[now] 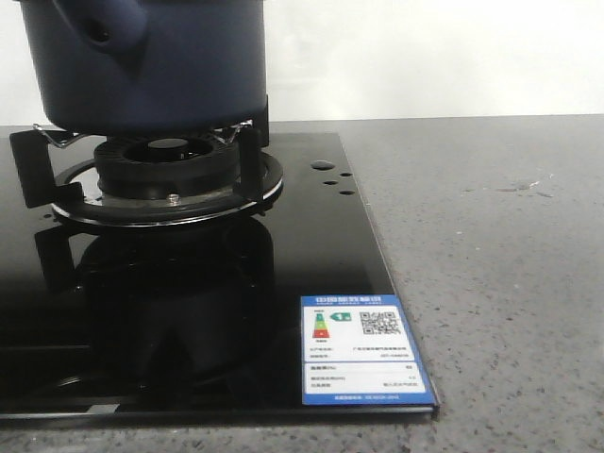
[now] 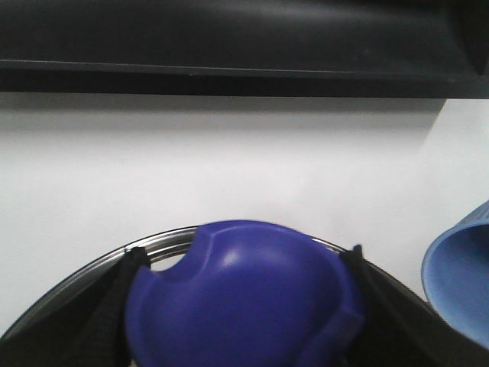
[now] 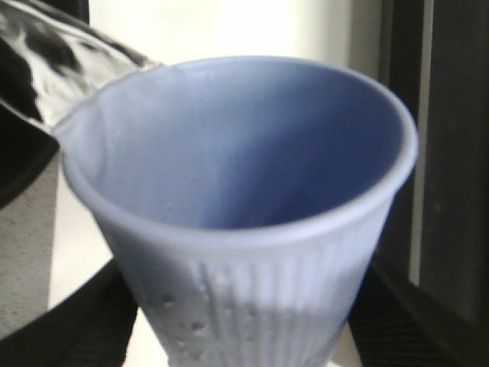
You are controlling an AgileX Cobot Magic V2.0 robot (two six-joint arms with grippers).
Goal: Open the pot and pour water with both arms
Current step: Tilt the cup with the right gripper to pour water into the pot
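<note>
While the pot (image 1: 151, 61) sat on the burner (image 1: 165, 175) of the black glass hob (image 1: 311, 264), the left gripper (image 2: 244, 306) was clamped on a blue lid knob (image 2: 244, 298), and the right gripper (image 3: 244, 321) held a pale blue cup (image 3: 244, 199) between its fingers.

Bright even light; glossy hob (image 1: 311, 245) reflective; wrist views soft

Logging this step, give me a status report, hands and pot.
Left hand shut on the blue lid knob. Right hand shut on the pale blue cup. Pot on the burner.
</note>
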